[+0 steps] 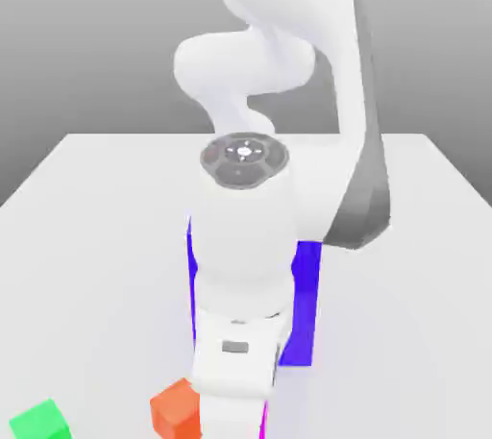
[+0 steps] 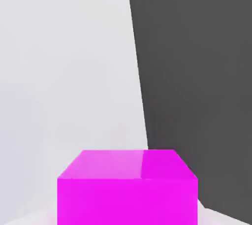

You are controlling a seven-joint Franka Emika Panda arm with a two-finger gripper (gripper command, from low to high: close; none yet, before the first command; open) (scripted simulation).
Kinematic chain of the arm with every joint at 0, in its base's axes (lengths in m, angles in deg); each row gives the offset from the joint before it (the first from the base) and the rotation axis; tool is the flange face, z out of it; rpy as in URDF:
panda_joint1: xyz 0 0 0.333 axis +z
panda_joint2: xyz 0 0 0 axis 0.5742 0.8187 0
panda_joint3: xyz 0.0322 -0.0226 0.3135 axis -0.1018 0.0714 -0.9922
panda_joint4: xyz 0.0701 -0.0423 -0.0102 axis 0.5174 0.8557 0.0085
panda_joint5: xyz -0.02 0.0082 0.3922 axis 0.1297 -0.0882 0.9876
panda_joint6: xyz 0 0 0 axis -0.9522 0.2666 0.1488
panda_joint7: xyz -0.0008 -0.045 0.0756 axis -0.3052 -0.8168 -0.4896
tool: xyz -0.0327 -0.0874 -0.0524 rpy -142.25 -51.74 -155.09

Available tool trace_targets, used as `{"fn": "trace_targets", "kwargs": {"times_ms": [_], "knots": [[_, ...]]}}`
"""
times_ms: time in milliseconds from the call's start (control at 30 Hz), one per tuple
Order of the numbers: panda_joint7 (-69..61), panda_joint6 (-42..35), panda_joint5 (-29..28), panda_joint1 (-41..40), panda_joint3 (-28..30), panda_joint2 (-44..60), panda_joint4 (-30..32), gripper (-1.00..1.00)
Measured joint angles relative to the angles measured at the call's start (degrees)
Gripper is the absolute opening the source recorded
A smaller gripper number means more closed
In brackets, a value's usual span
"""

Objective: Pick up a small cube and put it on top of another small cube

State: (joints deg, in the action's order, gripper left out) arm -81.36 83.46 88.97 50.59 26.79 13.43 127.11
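1. The gripper is down at the near edge of the table (image 1: 96, 197), hidden behind the arm's own white hand (image 1: 235, 375) in the exterior view; its jaws stand about a cube's width apart. They have the magenta cube between them.

2. The magenta cube (image 2: 128, 189) sits right under the hand camera, close up, its top face and one side face lit (a thin magenta sliver also peeps out beside the hand's lower edge in the exterior view (image 1: 264, 423)). It lies at the border between the pale table surface and the dark ground beyond it.

3. Just to the exterior view's left of the hand is an orange-red cube (image 1: 176, 408), close beside the hand's housing.

4. Farther to the exterior view's left, near the front corner, stands a green cube (image 1: 40, 422), well apart from the orange-red one.

5. Behind the arm, a tall blue block (image 1: 306, 303) rises from the table, mostly covered by the white wrist and forearm.
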Motion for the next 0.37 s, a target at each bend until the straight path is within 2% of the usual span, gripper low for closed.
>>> {"fn": "trace_targets", "kwargs": {"times_ms": [133, 233, 267, 367], "knots": [[1.41, -2.63, 2.16, -5.96, 4.89, 0.35, -2.15, -1.00], [-0.72, -0.01, 7.67, -11.44, 4.11, 6.30, -4.61, -1.00], [-1.42, 0.96, 8.89, -12.40, 3.41, 7.73, -4.92, 1.00], [-1.42, 0.95, 8.89, -12.40, 3.41, 7.73, -4.92, 1.00]]}}
